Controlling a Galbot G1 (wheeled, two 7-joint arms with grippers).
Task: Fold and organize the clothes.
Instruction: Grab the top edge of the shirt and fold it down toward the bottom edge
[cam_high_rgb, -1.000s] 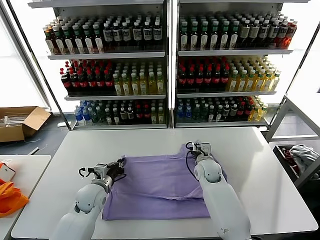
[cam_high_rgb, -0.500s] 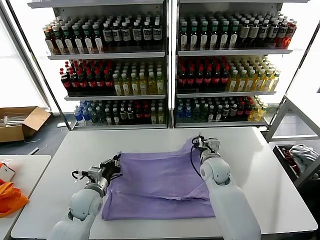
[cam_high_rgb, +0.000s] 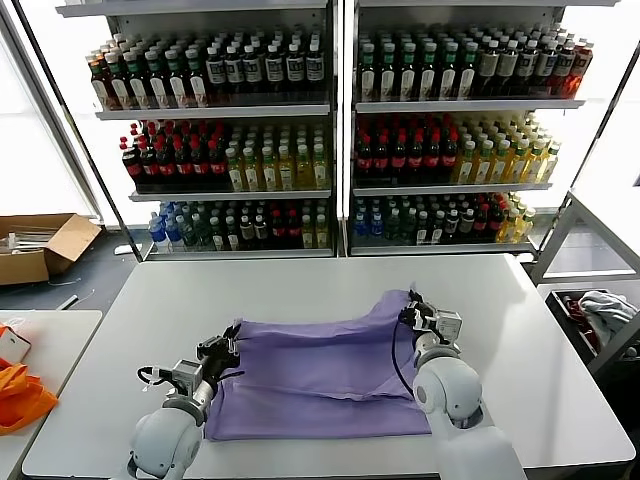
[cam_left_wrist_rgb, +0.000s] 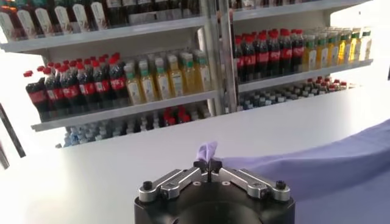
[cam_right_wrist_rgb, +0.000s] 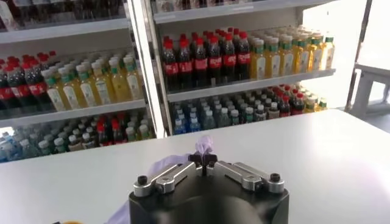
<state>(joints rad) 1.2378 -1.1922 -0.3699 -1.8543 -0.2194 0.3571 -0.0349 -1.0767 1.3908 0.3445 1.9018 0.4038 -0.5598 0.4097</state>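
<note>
A lavender T-shirt (cam_high_rgb: 320, 375), plain side up, lies spread on the white table (cam_high_rgb: 300, 285) in the head view. My left gripper (cam_high_rgb: 228, 349) is shut on its far left corner; in the left wrist view a tuft of the lavender cloth (cam_left_wrist_rgb: 207, 150) pokes out past the left gripper (cam_left_wrist_rgb: 208, 164). My right gripper (cam_high_rgb: 413, 306) is shut on the far right corner, lifted a little off the table, and the right wrist view shows the lavender cloth (cam_right_wrist_rgb: 203, 145) pinched in the right gripper (cam_right_wrist_rgb: 203, 159). The shirt's far edge stretches between both grippers.
Shelves of drink bottles (cam_high_rgb: 330, 140) stand behind the table. A side table with an orange item (cam_high_rgb: 20, 395) is at the left, a cardboard box (cam_high_rgb: 40, 245) on the floor beyond it, and a bin with cloth (cam_high_rgb: 605, 310) at the right.
Both grippers have pulled back towards me with the shirt's far corners, the right one also moving right. The far edge has been drawn nearer over the rest of the shirt.
</note>
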